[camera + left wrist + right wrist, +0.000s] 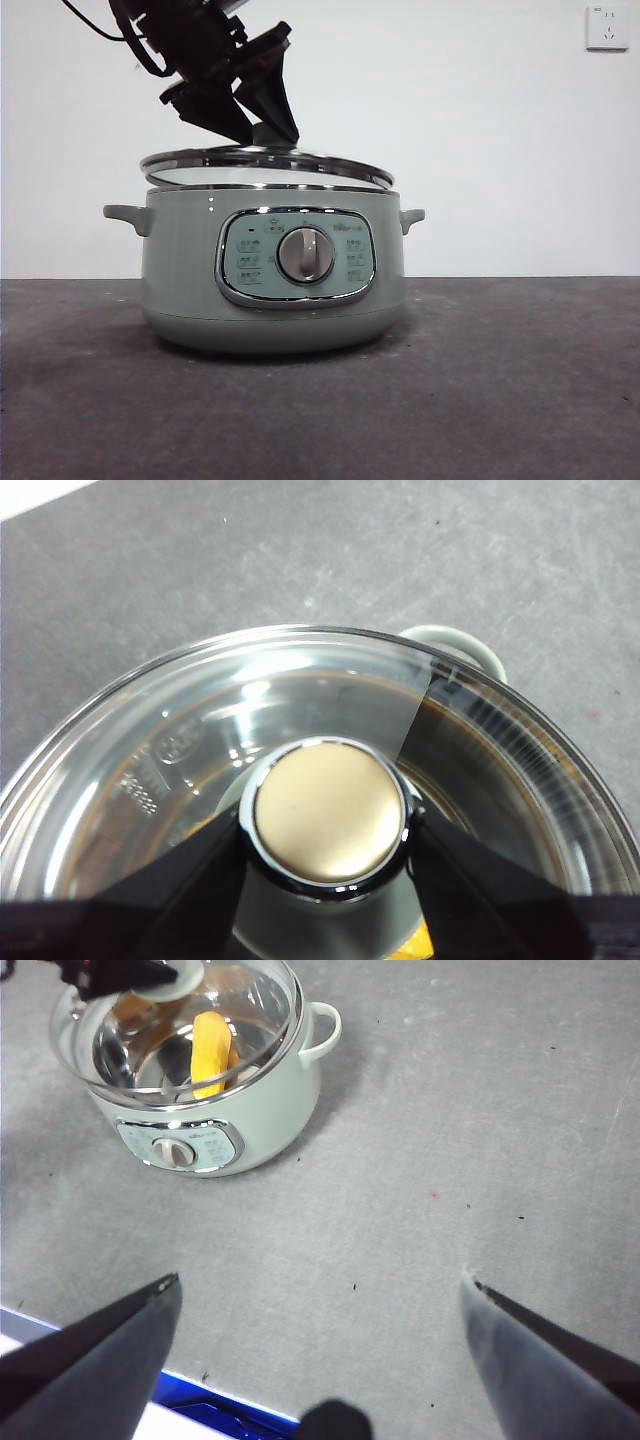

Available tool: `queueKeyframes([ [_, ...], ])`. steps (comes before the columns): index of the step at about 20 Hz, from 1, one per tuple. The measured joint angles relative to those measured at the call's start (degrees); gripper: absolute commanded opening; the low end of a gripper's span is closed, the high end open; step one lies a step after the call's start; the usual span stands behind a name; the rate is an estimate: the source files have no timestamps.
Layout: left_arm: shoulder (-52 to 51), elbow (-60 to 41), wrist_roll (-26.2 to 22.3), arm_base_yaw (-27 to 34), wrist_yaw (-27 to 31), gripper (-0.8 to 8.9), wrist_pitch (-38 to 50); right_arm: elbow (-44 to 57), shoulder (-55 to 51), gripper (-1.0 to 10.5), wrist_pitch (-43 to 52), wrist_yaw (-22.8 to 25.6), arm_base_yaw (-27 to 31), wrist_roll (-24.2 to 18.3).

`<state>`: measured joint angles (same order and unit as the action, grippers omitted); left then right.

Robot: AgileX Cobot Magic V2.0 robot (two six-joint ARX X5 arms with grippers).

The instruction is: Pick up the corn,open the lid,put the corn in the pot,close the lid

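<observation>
The sage-green pot (180, 270) stands mid-table with its dial facing the front camera. The glass lid (265, 165) hangs just over the pot's rim, slightly tilted, its left edge a little raised. My left gripper (262, 125) comes down from the upper left and is shut on the lid's knob (328, 815), one jaw on each side. Through the glass, the right wrist view shows the yellow corn (210, 1055) lying inside the pot (250, 1120). My right gripper (320, 1285) hovers open and empty over the table, well away from the pot.
A grey mat (500, 380) covers the table around the pot. One pot handle (450, 640) sticks out beyond the lid's rim. A blue and white edge (220, 1410) lies below the right gripper. A wall socket (607, 27) sits at the upper right.
</observation>
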<state>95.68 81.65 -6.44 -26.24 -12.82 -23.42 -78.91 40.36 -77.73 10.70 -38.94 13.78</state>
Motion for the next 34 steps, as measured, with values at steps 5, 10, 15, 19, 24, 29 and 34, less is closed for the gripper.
queueKeyframes([
  [5, 0.63, 0.0, 0.04, -0.57, 0.2, -0.07, 0.2, 0.02, -0.26, 4.7, 0.0, 0.0, 0.0, 0.2],
  [10, 0.66, 0.0, 0.22, -0.57, 0.9, -0.08, -0.52, 0.02, -0.26, 4.7, 0.0, 0.0, 0.0, 0.2],
  [15, 0.66, 0.13, 0.26, -0.59, 1.38, -0.08, -1.01, 0.02, -0.26, 4.7, 0.0, 0.0, 0.0, 0.2],
  [19, 0.83, 0.72, 0.39, -0.87, 2.86, -0.08, -2.19, 0.04, -0.26, 4.7, 0.02, 0.0, 0.0, 0.2],
  [24, 1.6, 1.27, 0.42, -1.31, 3.1, -0.08, -2.25, 0.04, -0.31, 4.7, 0.0, 0.0, 0.0, 0.2],
  [29, 2.6, 1.92, 0.46, -1.9, 3.87, -0.08, -1.66, 0.09, -0.33, 4.7, 0.0, 0.0, 0.0, 0.2],
  [34, 3.1, 1.97, 0.96, -2.45, 5.79, -0.08, -0.94, 0.09, -0.33, 4.7, 0.02, 0.0, 0.0, -0.02],
])
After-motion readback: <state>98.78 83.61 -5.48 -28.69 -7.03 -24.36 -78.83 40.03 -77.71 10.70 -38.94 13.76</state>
